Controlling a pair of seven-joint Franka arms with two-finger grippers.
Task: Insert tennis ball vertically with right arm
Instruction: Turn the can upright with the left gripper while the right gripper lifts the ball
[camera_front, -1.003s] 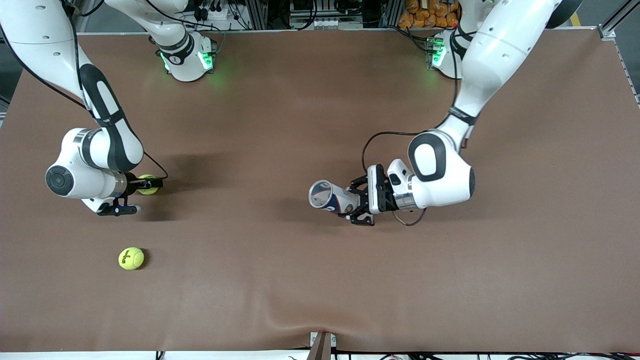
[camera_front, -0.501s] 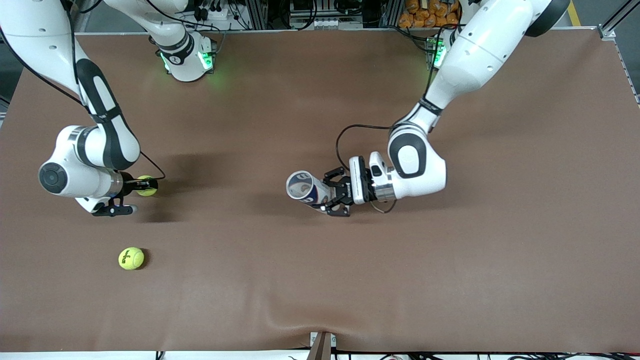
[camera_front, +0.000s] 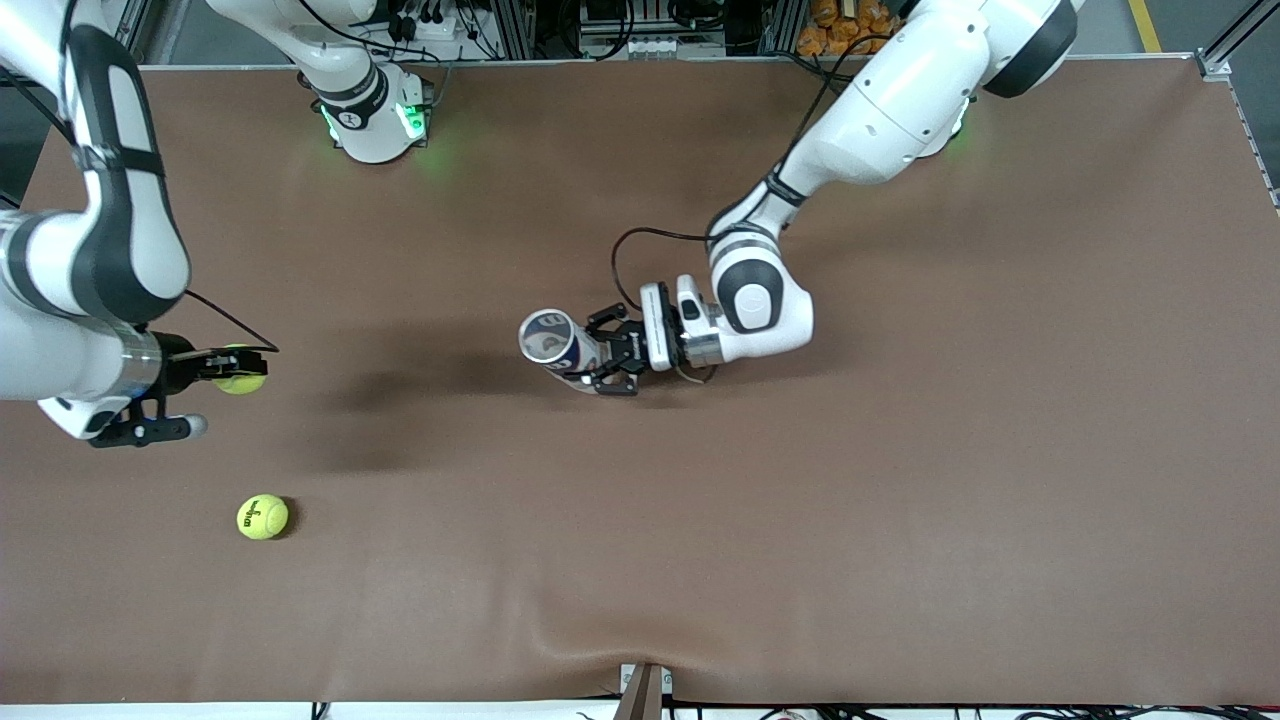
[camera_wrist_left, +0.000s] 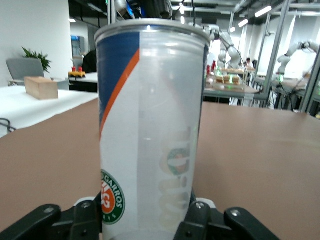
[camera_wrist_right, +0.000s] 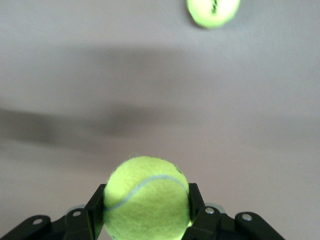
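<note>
A yellow-green tennis ball (camera_front: 243, 381) sits between the fingers of my right gripper (camera_front: 238, 369), which is shut on it above the table at the right arm's end. The right wrist view shows the same ball (camera_wrist_right: 147, 197) pinched on both sides by the right gripper (camera_wrist_right: 146, 212). My left gripper (camera_front: 594, 352) is shut on a clear ball tube (camera_front: 553, 339) with a blue, orange and green label. It holds the tube about upright over the table's middle, open mouth up. The tube (camera_wrist_left: 150, 125) fills the left wrist view, with the left gripper (camera_wrist_left: 147, 220) clamped at its base.
A second tennis ball (camera_front: 262, 517) lies loose on the brown table (camera_front: 900, 450), nearer the front camera than my right gripper, and also shows in the right wrist view as a ball (camera_wrist_right: 212, 11) on the table surface.
My right arm has raised the ball off the table and drawn it toward its own end. My left arm has carried the tube toward the right arm's end.
</note>
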